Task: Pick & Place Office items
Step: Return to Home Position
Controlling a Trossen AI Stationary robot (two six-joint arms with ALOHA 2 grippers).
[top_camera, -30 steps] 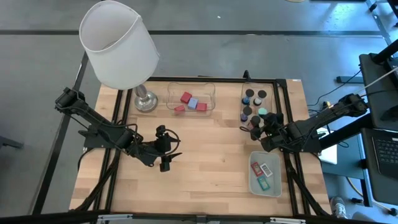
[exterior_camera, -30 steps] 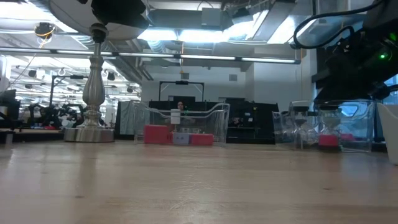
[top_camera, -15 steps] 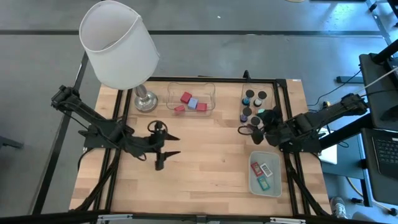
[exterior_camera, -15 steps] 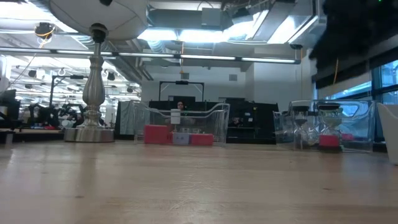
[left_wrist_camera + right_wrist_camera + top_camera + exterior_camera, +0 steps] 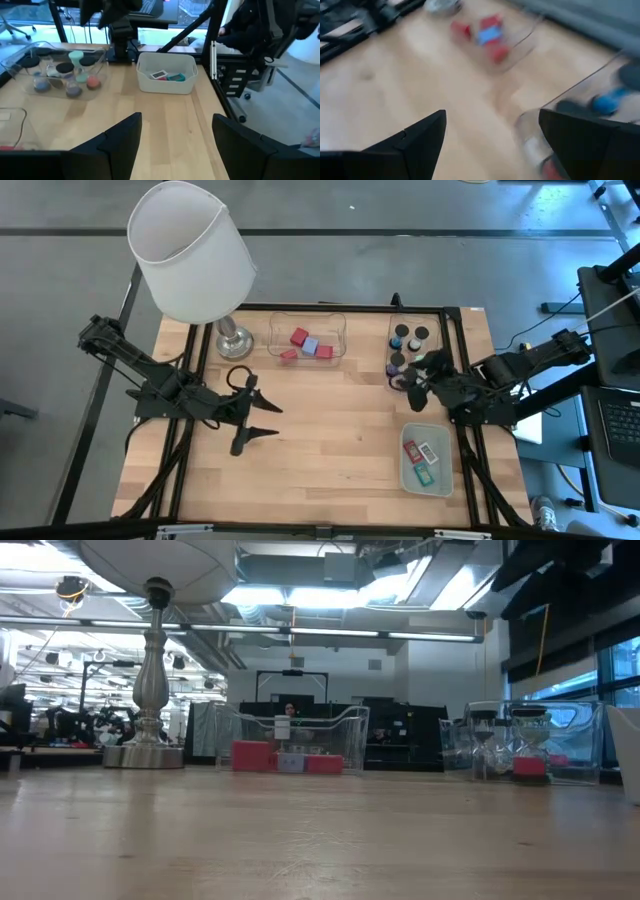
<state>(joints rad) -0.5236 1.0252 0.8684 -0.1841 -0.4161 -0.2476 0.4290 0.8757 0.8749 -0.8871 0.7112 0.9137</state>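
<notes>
Judging from the overhead view, the sorting looked finished: no piece lay loose on the tabletop (image 5: 330, 450). In the low view the wood showed bare right across to the trays. The red blocks (image 5: 299, 337) and the lavender-blue cube (image 5: 311, 346) sat inside the clear tray (image 5: 340, 323) beside the lamp (image 5: 190, 250). The short black cylinders (image 5: 401, 331) stood in the second clear tray (image 5: 432, 320) at the far right corner. The flat teal, red and white rectangles (image 5: 424, 452) lay in the pale-green tray (image 5: 442, 478) nearer the front. The left tool (image 5: 277, 419) hung over bare wood left of centre, its fingers spread and empty. The right tool (image 5: 408, 390) hovered just by the second clear tray, fingers likewise apart with nothing between them. What seemed left was only for both arms to draw back to rest.
</notes>
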